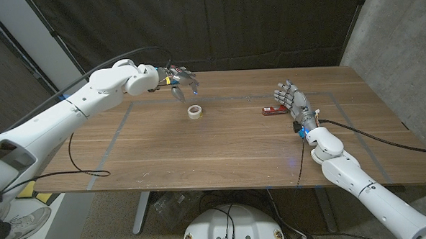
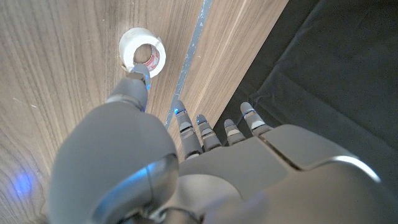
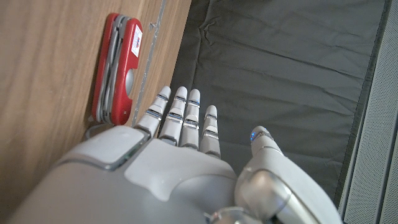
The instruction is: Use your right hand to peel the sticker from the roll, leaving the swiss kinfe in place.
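Head view: the small white roll of sticker tape (image 1: 195, 111) lies mid-bench, just beneath the left hand (image 1: 177, 81), whose fingers are spread and grip nothing. The right hand (image 1: 293, 101), open and empty, stands just beside the red folding Swiss knife (image 1: 272, 110). Reaching from there toward the roll risks sweeping the knife along, and the light roll may skid or lift unless steadied.

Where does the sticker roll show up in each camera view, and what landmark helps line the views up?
Head view: sticker roll lies mid-table, near the left hand.
Left wrist view: the roll sits beyond the hand's fingers.
Right wrist view: not seen there.
Shared landmark: the pale line on the table beside the roll.
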